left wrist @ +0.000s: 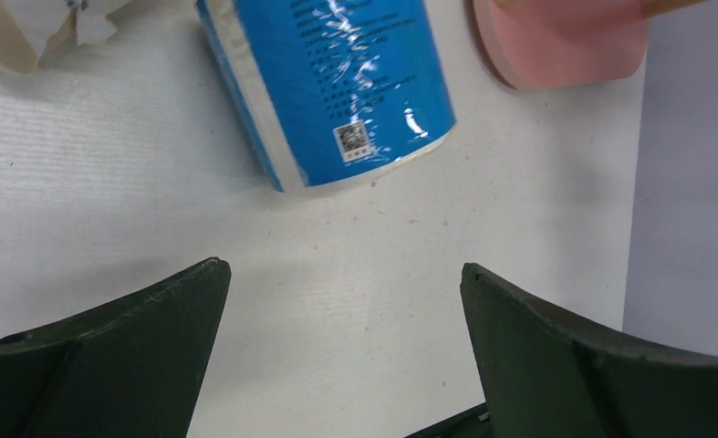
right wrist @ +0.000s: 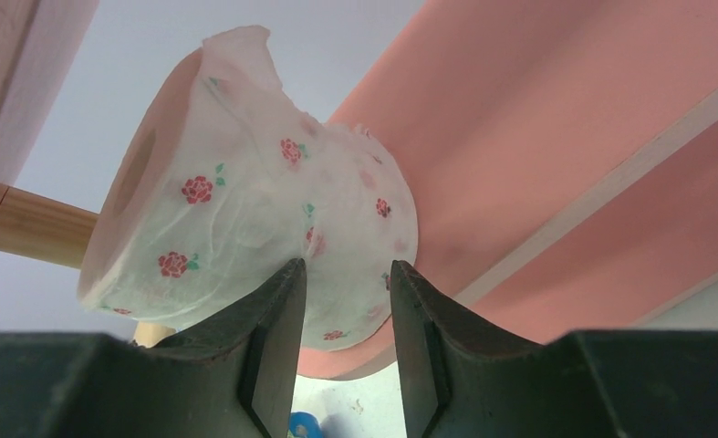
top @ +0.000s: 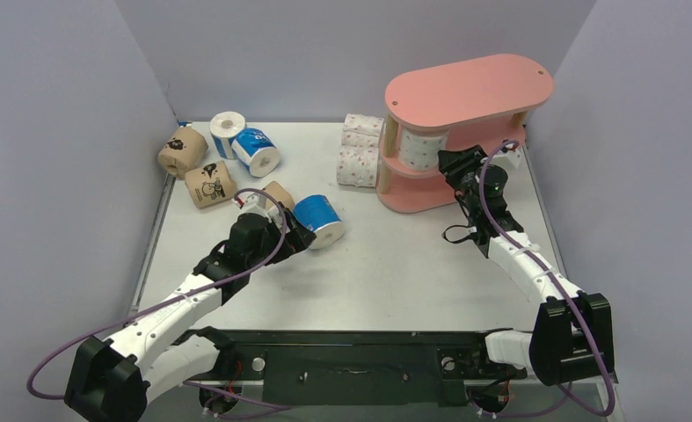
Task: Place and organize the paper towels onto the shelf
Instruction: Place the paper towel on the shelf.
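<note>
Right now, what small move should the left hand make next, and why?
Probably ease the left hand forward over the blue plastic-wrapped paper towel roll: its jaws stand wide open and empty, and that roll lies on the table just ahead.

The left arm (top: 184, 303) and right arm (top: 535, 268) are built of white ribbed links joined by blocky black joint housings, one at either end of a black mounting plate (top: 351, 369) with silver bolts. A purple cable (top: 31, 378) loops along each arm away from that plate. The left gripper (left wrist: 346, 274) and right gripper (right wrist: 348, 269) each have two thick matte-black fingers.
</note>
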{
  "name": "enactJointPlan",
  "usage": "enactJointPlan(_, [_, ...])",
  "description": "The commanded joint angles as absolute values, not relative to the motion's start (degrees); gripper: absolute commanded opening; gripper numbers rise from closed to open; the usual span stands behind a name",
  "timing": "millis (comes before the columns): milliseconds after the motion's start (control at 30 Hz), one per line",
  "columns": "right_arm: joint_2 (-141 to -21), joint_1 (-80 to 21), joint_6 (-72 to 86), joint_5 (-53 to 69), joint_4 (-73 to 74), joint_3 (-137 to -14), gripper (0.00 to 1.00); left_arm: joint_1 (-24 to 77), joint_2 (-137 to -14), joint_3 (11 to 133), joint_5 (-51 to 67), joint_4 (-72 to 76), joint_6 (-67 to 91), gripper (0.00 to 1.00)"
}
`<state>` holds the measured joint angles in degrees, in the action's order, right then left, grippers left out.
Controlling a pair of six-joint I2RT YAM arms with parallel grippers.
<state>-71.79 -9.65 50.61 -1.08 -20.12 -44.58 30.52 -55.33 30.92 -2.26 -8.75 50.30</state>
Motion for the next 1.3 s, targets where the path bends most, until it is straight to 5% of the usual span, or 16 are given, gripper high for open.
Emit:
enactJointPlan(0, [-69.86,-8.9,50.77,-1.19,-23.38,-46.23,0.36,30.06,-56.83,37.83,-1.49,-4.3,48.7,0.98])
enactJointPlan(1267, [-76.87,-11.09,51.17,1.76,-25.19,-47.3,0.37,29.49,-53.48,31.91,-1.74,-5.05,49.38,0.98])
